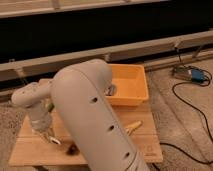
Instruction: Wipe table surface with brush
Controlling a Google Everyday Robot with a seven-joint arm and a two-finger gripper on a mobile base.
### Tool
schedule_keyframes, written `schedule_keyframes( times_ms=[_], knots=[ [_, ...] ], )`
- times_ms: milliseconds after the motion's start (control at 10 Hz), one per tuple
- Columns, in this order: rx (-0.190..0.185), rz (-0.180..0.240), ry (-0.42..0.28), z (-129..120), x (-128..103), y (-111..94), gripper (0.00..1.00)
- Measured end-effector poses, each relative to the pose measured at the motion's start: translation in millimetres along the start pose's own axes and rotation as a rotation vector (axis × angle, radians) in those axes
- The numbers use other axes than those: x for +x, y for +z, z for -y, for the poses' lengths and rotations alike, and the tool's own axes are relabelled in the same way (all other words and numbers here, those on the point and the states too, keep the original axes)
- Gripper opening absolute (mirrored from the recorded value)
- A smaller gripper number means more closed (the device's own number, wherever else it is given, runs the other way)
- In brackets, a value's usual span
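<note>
The table surface is a light tan plank top, with most of its middle hidden behind my big beige arm. My gripper hangs low over the table's left part, pointing down. It is shut on the brush, a slim white piece that slants from the gripper toward the right. The brush's dark head rests on the planks beside my arm.
An orange plastic bin stands at the table's back right, with a grey object inside. A yellow banana-like piece lies front right. A green bit shows behind the gripper. Cables and a blue device lie on the floor at right.
</note>
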Motion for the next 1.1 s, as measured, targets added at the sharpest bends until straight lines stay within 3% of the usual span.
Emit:
schedule_keyframes(
  times_ms=[100, 300, 700, 900, 1100],
  knots=[
    [0.008, -0.007, -0.029, -2, 0, 2, 0.06],
    [0.004, -0.023, -0.013, 6, 0, 4, 0.06],
    [-0.042, -0.021, 0.004, 34, 5, 0, 0.06],
    [-0.066, -0.001, 0.042, 51, 10, -3, 0.06],
    [-0.058, 0.033, 0.038, 45, 8, -8, 0.06]
  ],
)
